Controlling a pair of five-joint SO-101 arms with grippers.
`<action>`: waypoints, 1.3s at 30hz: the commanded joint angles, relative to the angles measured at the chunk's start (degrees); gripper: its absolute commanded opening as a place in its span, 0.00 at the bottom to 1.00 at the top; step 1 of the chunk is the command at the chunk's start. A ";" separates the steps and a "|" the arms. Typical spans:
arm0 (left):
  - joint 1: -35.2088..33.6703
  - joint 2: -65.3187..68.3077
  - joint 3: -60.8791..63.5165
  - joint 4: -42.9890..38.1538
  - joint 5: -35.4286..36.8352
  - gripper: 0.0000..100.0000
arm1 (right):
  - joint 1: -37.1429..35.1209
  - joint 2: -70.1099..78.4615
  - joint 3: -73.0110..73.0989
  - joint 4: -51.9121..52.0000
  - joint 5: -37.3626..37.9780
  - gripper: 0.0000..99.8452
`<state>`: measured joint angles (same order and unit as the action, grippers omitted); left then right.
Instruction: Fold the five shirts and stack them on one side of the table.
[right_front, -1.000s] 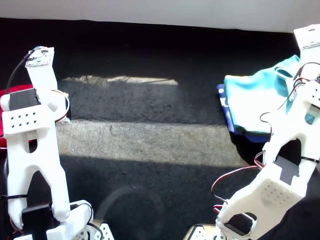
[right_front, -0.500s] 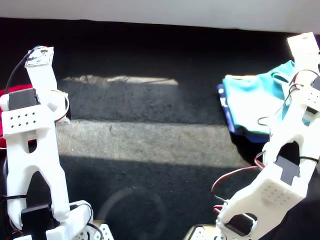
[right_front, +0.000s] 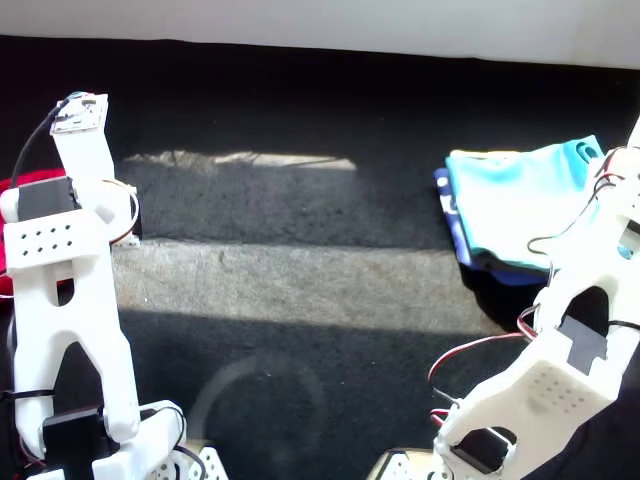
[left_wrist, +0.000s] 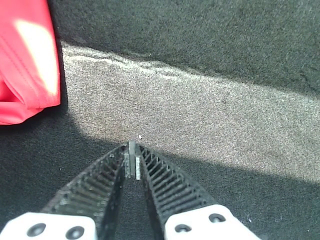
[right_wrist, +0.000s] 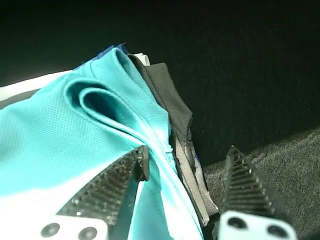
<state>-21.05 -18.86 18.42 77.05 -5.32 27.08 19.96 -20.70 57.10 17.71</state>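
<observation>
A folded turquoise shirt tops a stack at the right side of the dark table, with a blue shirt and darker ones under it. In the right wrist view the turquoise shirt lies over black cloth, and my right gripper stands open over the stack's edge. A red shirt lies crumpled at the left; its edge peeks out behind the left arm. My left gripper is shut with nothing in it, well above the table, beside the red shirt.
Black cloth covers the table, with a sunlit band across its middle. The white left arm and right arm rise from the front edge. A pale wall runs along the back.
The right arm has swung rightward toward the view's edge, uncovering more of the turquoise shirt. The left arm has stayed still.
</observation>
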 joint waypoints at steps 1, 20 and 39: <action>-0.40 -2.15 -0.13 -0.70 -0.26 0.01 | -2.86 -0.66 -5.67 -0.92 -2.46 0.09; -0.40 -2.15 -0.13 -0.62 -0.26 0.01 | -3.47 11.38 -6.99 -11.47 -2.37 0.01; -0.48 -2.42 -0.13 -0.26 -0.35 0.01 | -0.92 10.24 -13.93 -13.32 -12.22 0.01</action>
<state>-21.05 -18.86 18.42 77.05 -5.32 25.58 35.43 -28.97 40.57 11.21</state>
